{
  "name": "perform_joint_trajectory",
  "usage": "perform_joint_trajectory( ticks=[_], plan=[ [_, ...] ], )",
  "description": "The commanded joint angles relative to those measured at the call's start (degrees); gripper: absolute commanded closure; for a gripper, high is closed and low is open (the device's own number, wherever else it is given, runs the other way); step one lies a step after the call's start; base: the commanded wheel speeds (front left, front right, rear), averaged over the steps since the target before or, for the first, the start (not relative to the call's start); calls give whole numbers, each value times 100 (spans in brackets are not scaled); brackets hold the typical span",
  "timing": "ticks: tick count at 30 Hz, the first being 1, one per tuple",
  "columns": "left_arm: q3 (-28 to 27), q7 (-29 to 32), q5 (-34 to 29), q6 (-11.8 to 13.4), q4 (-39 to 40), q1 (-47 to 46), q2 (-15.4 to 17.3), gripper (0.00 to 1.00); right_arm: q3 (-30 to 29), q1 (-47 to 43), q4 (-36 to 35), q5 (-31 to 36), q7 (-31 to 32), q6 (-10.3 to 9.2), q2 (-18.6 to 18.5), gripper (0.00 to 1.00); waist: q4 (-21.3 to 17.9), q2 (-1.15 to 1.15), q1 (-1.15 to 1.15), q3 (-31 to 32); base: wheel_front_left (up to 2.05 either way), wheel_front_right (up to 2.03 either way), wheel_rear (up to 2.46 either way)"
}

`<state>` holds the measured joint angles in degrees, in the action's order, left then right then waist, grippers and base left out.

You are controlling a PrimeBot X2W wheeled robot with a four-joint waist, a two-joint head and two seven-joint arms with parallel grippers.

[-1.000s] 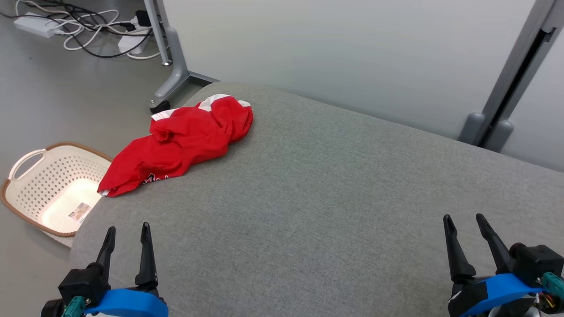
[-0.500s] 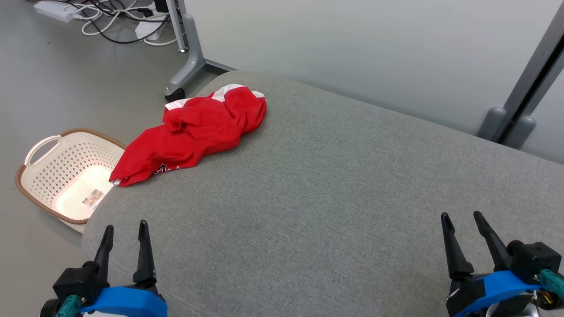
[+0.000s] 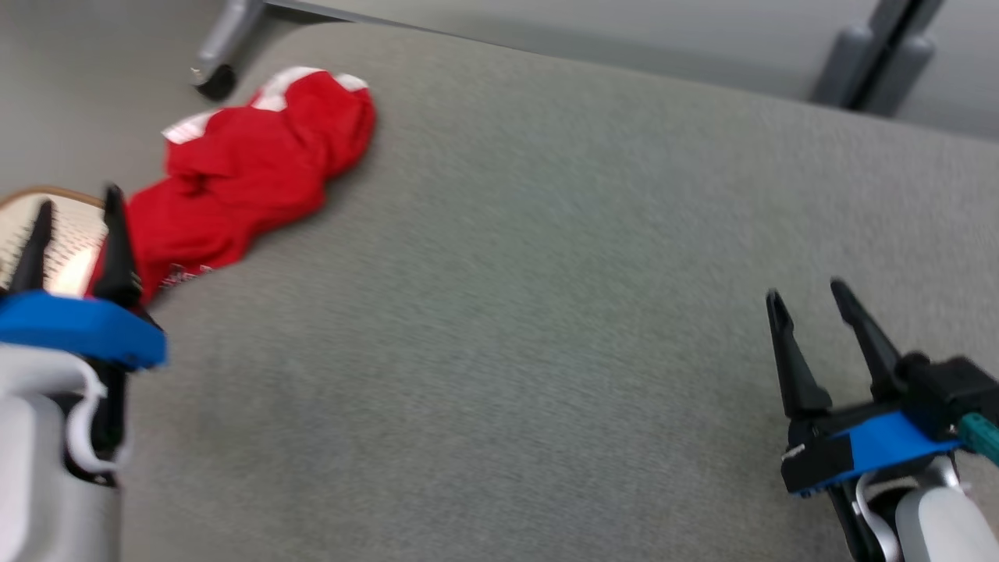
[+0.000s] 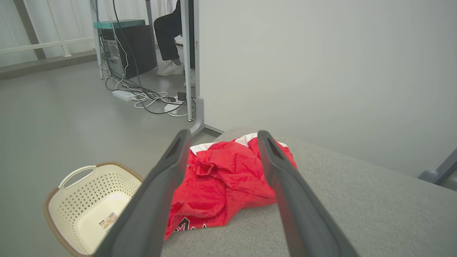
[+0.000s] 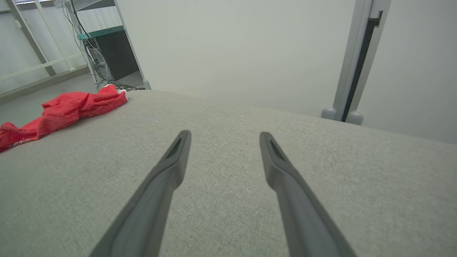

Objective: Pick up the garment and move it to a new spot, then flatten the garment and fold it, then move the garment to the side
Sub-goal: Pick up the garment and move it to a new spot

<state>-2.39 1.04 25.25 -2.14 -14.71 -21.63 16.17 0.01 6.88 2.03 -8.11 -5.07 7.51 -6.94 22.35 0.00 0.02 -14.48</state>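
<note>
A crumpled red garment (image 3: 250, 168) with white trim lies on the far left part of the grey padded table (image 3: 546, 273). It also shows in the left wrist view (image 4: 225, 178) and at the left of the right wrist view (image 5: 68, 110). My left gripper (image 3: 76, 204) is open at the table's left edge, just short of the garment's near end, holding nothing. Low on the right, my right gripper (image 3: 808, 293) stands open over bare table, far from the garment.
A cream perforated laundry basket (image 4: 85, 200) sits on the floor left of the table, partly behind my left gripper. Cables and a power strip (image 4: 123, 94) lie on the floor beyond. A grey partition wall stands behind the table, with a person's legs (image 4: 167, 32) past it.
The head camera has tilted down and the picture is blurred. My left gripper has risen forward to the garment's near end. The right gripper has lowered slightly.
</note>
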Motion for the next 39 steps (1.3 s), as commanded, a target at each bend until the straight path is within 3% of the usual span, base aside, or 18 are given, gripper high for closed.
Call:
perform_joint_trajectory(
  ticks=[1, 9, 15, 21, 22, 23, 24, 30, 39],
  plan=[
    [-57, 85, 61, -28, -93, -169, 68, 0, 48, 141, -80, 42, 7, -2, -75, 0, -71, 0, -2, -179, 0, 0, 0],
    [-636, 675, 509, 119, -1026, -1329, 673, 0, 511, 932, -715, 137, -251, -2, -420, 0, -934, 0, -2, -1413, 0, 0, 0],
    [-1051, 973, 823, 318, -1470, -1658, 994, 0, 556, 1199, -1025, 176, -380, -2, -530, 0, -1499, 0, -2, -2013, 0, 0, 0],
    [-1333, 2028, 1284, 757, -1926, -1487, 970, 0, 373, 1167, -1166, 204, -627, -2, -449, 0, -1889, 0, -2, -2202, 0, 0, 0],
    [-1343, 2251, 1364, 821, -1980, -1419, 904, 29, 344, 1145, -1155, 218, -667, -2, -427, 0, -1924, 0, -2, -2191, 0, 0, 0],
    [-1365, 2364, 1406, 875, -1958, -1352, 873, 77, 328, 1124, -1130, 209, -689, -2, -406, 0, -1950, 0, -2, -2170, 0, 0, 0],
    [-1347, 2481, 1402, 915, -1906, -1280, 868, 100, 326, 1092, -1095, 216, -719, -2, -384, 0, -1967, 0, -2, -2138, 0, 0, 0],
    [-1340, 2601, 1432, 930, -1286, -1185, 987, 100, 289, 965, -710, 162, -815, -2, -248, 0, -1992, 0, -2, -1608, 0, 0, 0],
    [-986, 3271, 1495, 547, 59, -1383, 1299, 100, 200, 533, -78, -8, -897, -2, 10, 0, -2070, 0, -2, -225, 0, 0, 0]
  ],
)
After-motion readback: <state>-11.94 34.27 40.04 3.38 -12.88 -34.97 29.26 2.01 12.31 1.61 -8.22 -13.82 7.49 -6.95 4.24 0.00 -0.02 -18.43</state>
